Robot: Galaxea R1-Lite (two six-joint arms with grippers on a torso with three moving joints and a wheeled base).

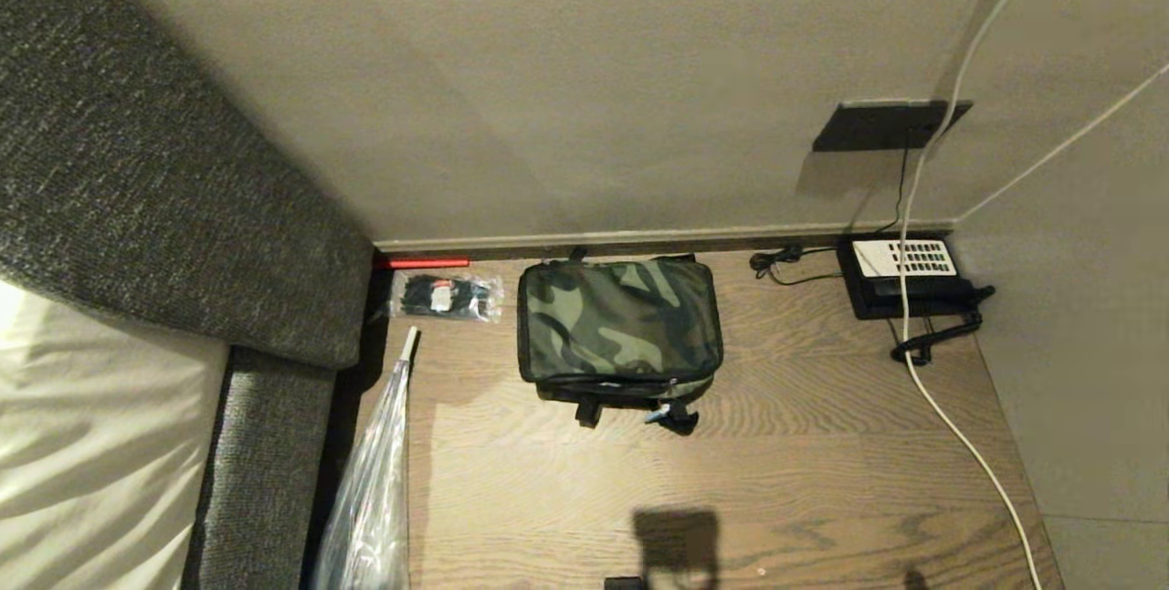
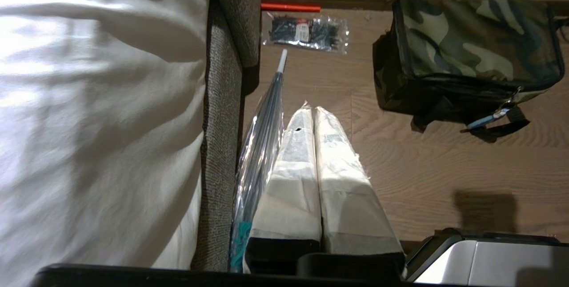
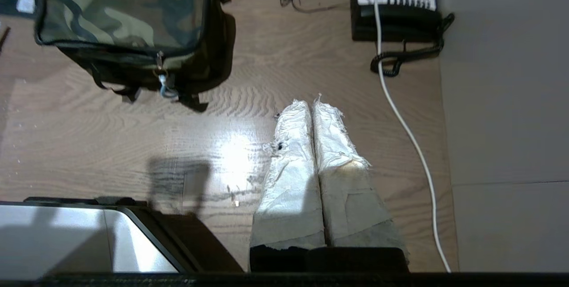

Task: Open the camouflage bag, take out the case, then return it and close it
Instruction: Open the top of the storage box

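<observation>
Head view: the boxy camouflage bag (image 1: pixel 619 321) of green, brown and black fabric is seen on the wooden floor (image 1: pixel 785 471) near the wall, zipped shut, so nothing of the task appears done; the case is not seen, presumably inside. The left tool (image 2: pixel 314 111) and right tool (image 3: pixel 311 105), both taped white, are held closed and empty, well short of the bag. A black telephone (image 1: pixel 906 278), a white cable (image 1: pixel 959 426), a folded clear umbrella and a packet of black ties (image 1: pixel 446 296) lie aside, none blocking the approach.
</observation>
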